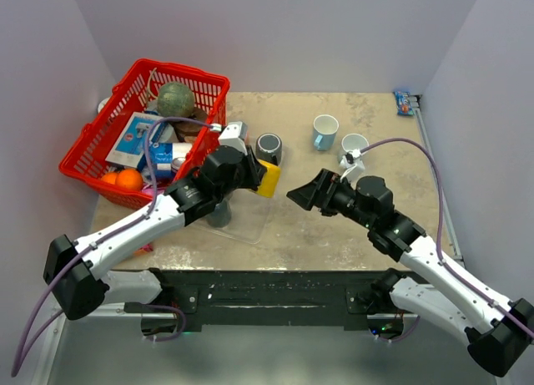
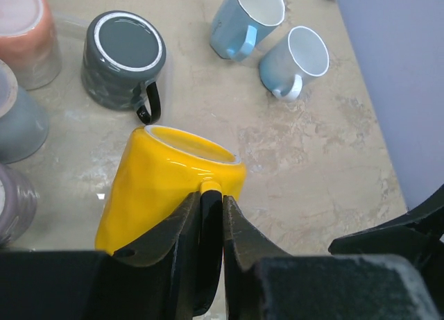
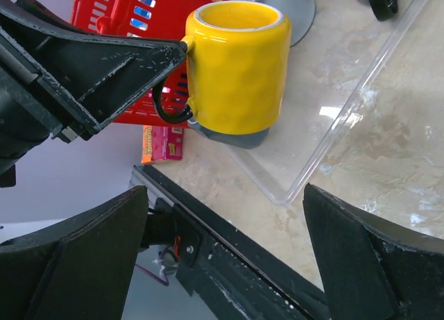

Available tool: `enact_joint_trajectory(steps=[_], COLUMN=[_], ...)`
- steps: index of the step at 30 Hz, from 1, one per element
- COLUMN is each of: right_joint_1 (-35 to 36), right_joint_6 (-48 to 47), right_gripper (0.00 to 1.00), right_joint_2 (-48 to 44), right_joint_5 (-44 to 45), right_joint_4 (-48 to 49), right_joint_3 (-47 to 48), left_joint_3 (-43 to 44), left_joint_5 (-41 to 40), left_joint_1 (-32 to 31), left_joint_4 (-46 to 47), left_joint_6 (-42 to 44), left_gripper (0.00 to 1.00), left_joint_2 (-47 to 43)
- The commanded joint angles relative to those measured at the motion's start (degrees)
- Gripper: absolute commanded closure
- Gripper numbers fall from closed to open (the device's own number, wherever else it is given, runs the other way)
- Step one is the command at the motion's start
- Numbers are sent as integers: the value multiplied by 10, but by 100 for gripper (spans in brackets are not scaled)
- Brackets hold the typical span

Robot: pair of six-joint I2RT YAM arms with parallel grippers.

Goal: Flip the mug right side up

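Black and drawn together, the left pincer (image 2: 210, 195) is clamping the thin dark handle of the yellow mug (image 2: 173, 188). Most of that handle is hiding between the jaws, and only a loop of it is peeking out in the right wrist view. The mug is hanging tilted over the middle of the counter (image 1: 350, 218), above a clear tray (image 3: 361, 91). Its white-edged base is in view of the left wrist camera. A grey cup (image 3: 236, 136) is sitting right under the mug's downturned mouth. I cannot tell whether the two are touching.

The right pincer (image 3: 223, 195) is standing wide apart, holding nothing, and facing the mug from the right. Its fingers are running off the bottom of its own view.

Further out, a dark grey mug (image 2: 125, 60) is standing upside down just beyond the yellow one. Two pale blue mugs (image 2: 246, 18) are standing mouth up to its right, near each other. At the left edge of the left wrist view, a pink cup (image 2: 24, 35) is being cut off by the frame. A red basket (image 1: 92, 143) is sitting at the far left of the counter, and its jumbled contents are hard to sort out.
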Motion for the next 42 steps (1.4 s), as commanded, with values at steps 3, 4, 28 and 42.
enact_joint_trajectory(steps=[3, 4, 28, 42], right_joint_1=[1, 1, 32, 129], right_joint_6=[47, 51, -46, -145], right_gripper=[4, 4, 8, 37], right_joint_2=[10, 14, 38, 159], right_joint_5=[-39, -43, 47, 103], right_joint_4=[107, 130, 84, 356], right_joint_3=[-22, -29, -52, -79], left_joint_3=[28, 33, 25, 48], left_joint_5=[11, 10, -150, -76], left_joint_1=[5, 4, 7, 9], left_joint_4=[37, 34, 140, 14], left_joint_6=[-3, -8, -6, -166], left_gripper=[100, 100, 100, 100], left_joint_2=[13, 15, 164, 107])
